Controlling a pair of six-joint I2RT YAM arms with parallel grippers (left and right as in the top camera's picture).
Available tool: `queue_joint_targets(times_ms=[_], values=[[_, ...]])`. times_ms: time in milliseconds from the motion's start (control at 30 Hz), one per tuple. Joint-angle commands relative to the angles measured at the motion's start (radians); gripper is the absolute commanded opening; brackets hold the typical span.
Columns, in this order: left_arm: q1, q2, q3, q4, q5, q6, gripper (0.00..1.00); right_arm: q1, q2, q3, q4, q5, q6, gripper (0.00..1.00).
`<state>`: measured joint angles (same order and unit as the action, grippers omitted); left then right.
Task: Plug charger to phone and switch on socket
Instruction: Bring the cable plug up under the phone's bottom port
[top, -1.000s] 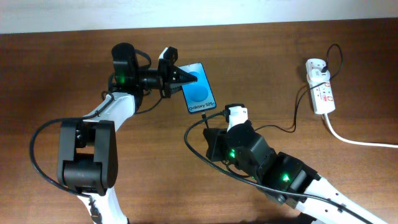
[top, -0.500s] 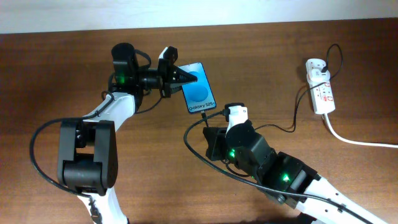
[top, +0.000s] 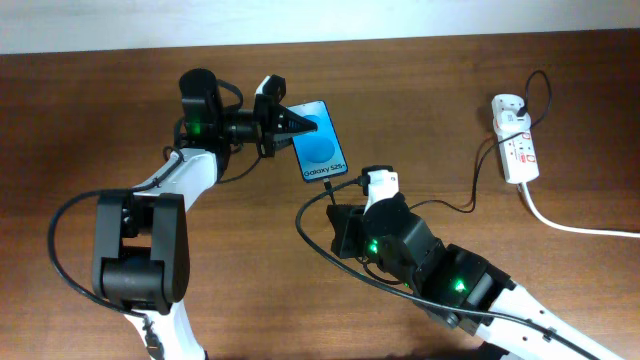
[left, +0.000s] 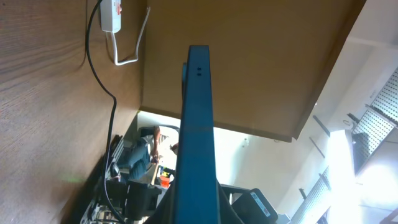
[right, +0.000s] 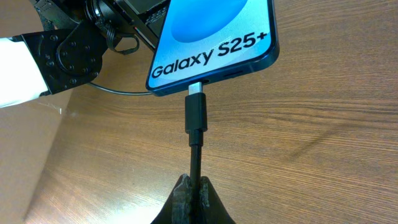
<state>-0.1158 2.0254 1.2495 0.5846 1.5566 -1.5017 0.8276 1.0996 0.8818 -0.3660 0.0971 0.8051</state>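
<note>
The phone (top: 322, 152) has a light blue screen with a white "Galaxy S25+" strip. My left gripper (top: 296, 125) is shut on its far end and holds it; in the left wrist view the phone (left: 194, 124) shows edge-on between the fingers. My right gripper (right: 194, 186) is shut on the charger cable (right: 195, 155) just behind its connector (right: 196, 112). The connector's metal tip sits at the phone's port (right: 200, 84), partly in. The thin black cable (top: 470, 195) runs right to a white adapter (top: 506, 105) plugged into the socket (top: 518, 148).
The socket's thick white cord (top: 575, 226) trails off the right edge. Both arms' black cables loop over the wooden table (top: 560, 290) at the left and lower middle. The socket also shows in the left wrist view (left: 112, 14).
</note>
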Motion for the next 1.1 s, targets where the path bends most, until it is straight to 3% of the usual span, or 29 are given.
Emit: queue_joint_targets(times_ms=[0,233,667,1067], values=[[0.005,0.007,0.023,0.006,0.016,-0.009,0.00,-0.005,0.001,0.004,0.002,0.025,-0.004,0.04],[0.005,0.007,0.023,0.073,0.016,-0.008,0.00,-0.005,0.001,0.004,0.022,0.071,-0.005,0.04],[0.005,0.007,0.023,0.057,0.016,-0.058,0.00,-0.005,0.003,0.004,-0.004,0.004,-0.004,0.04],[0.005,0.007,0.023,0.058,0.016,-0.008,0.00,-0.005,0.003,0.004,-0.003,0.042,-0.005,0.04]])
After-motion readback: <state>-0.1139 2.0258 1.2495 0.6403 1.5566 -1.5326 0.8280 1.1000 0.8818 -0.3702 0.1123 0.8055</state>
